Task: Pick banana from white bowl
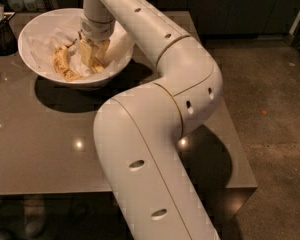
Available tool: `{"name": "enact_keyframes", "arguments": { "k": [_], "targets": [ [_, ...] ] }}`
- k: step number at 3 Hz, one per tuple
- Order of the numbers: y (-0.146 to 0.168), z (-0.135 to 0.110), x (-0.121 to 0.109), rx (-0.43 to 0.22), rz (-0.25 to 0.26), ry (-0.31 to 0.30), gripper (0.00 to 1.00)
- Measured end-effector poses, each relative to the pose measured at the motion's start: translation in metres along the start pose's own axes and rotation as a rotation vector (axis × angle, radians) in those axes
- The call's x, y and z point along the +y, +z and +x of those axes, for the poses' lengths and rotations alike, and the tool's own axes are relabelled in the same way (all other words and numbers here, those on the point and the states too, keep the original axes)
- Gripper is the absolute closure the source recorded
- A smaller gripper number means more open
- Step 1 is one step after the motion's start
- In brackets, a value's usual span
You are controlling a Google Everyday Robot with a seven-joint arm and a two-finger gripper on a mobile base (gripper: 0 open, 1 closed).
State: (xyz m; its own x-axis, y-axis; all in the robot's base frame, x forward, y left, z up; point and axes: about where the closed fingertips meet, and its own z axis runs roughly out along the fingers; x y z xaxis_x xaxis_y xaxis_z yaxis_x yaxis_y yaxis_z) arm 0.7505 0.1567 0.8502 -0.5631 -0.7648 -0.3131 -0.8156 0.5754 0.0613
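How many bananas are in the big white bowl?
1 in plain sight: a curved banana in the white bowl, beside the gripper inside it. Another may hide beneath the gripper.
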Motion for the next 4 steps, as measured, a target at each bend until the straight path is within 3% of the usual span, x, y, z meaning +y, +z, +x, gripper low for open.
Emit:
{"name": "enact_keyframes", "arguments": {
  "k": [2,4],
  "targets": [
    [-0.053,0.016,-0.005,-0.091,0.048,-0.059,1.0],
    [-0.061,0.014,0.002,-0.093,0.065,-0.09,1.0]
  ]
}}
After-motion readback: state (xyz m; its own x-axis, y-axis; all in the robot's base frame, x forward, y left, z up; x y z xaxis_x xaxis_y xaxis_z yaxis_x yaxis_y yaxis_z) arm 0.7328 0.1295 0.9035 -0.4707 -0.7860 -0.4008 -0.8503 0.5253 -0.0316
